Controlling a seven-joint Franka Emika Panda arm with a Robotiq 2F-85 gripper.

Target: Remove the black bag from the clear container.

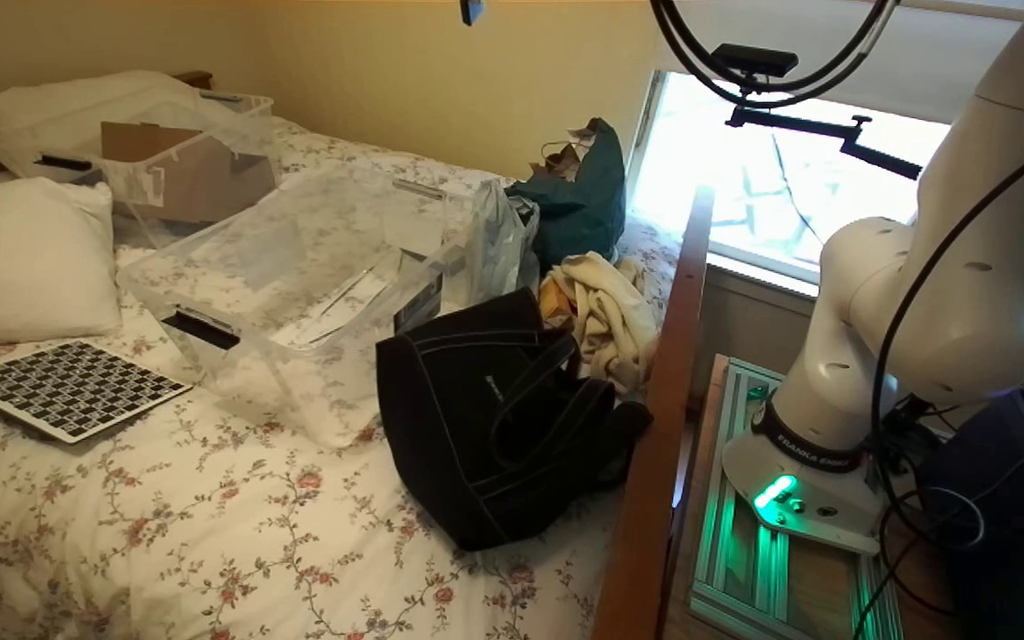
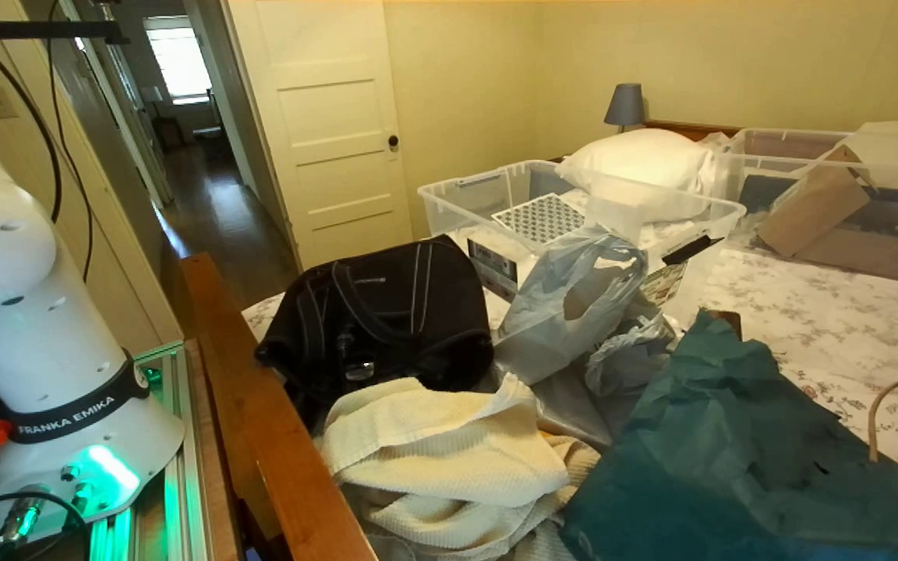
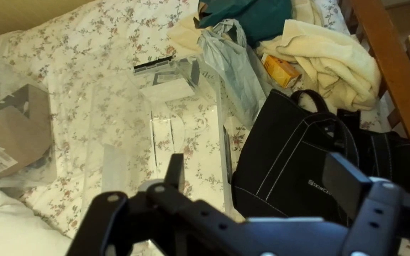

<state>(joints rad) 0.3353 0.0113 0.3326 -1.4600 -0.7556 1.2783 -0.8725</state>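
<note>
Black bag (image 1: 476,422) beside clear container (image 1: 330,382), grey plastic bag (image 2: 546,323) and cream towel (image 2: 449,448) near it; tool (image 3: 258,176) spread wide

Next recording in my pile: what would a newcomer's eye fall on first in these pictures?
Probably the large black bag, on the flowered bed beside the clear bin, not in it. Next might be the green light glowing at the foot of the white arm, seen in both exterior views. In the wrist view, the tool stands wide open across the foreground, with bag and bin beyond it.
</note>
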